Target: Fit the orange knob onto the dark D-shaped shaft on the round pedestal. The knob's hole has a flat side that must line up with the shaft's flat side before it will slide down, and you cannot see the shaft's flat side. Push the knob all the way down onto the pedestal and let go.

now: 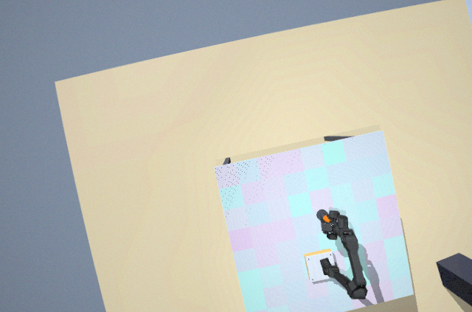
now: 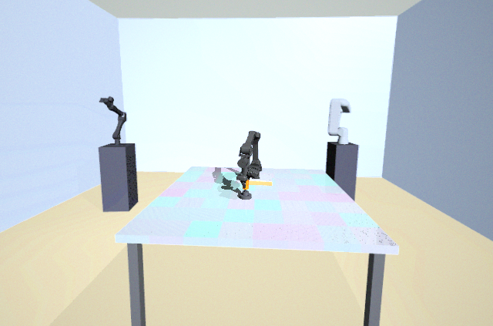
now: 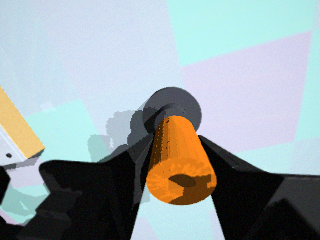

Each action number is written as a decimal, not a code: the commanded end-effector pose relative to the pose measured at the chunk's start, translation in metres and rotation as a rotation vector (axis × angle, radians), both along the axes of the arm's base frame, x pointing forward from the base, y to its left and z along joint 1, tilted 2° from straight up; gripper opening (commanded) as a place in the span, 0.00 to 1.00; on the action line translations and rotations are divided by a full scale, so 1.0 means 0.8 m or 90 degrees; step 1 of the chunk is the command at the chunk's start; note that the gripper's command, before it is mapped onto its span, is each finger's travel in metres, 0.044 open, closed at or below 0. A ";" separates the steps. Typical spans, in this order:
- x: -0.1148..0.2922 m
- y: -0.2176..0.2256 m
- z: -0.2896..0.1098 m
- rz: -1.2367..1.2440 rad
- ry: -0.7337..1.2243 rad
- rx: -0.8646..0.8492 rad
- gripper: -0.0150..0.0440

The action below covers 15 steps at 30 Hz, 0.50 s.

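The orange knob [image 1: 327, 218] [image 2: 246, 184] [image 3: 181, 145] is held between the fingers of my gripper [image 2: 245, 186] [image 3: 175, 137], which is shut on it. The round dark pedestal [image 1: 320, 212] [image 2: 244, 196] [image 3: 192, 102] stands on the table just below the knob. In the wrist view the knob's lower end overlaps the pedestal's raised middle. The knob's underside and hole are hidden, and the shaft's flat side cannot be seen. Whether the knob touches the shaft or sits partly on it cannot be told.
A white plate with an orange edge [image 1: 318, 251] [image 2: 264, 183] [image 3: 21, 131] lies under the arm's base. The checkered table [image 1: 266, 236] [image 2: 239, 216] carries both. Two other arms [image 2: 119, 125] [image 2: 333, 117] stand on dark plinths away from the table.
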<state>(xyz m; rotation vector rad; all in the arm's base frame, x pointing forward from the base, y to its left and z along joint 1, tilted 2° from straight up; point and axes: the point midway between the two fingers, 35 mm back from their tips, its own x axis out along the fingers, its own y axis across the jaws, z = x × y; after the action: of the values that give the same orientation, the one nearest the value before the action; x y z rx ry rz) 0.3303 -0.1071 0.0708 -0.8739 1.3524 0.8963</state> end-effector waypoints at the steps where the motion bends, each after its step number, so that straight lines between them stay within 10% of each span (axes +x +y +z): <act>1: -0.002 0.000 -0.003 0.007 0.002 -0.002 0.25; 15: -0.003 0.000 -0.003 0.007 0.002 -0.002 0.25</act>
<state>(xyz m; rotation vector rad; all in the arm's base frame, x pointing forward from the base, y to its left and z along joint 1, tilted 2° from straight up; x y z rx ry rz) 0.3277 -0.1061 0.0682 -0.8780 1.3510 0.9017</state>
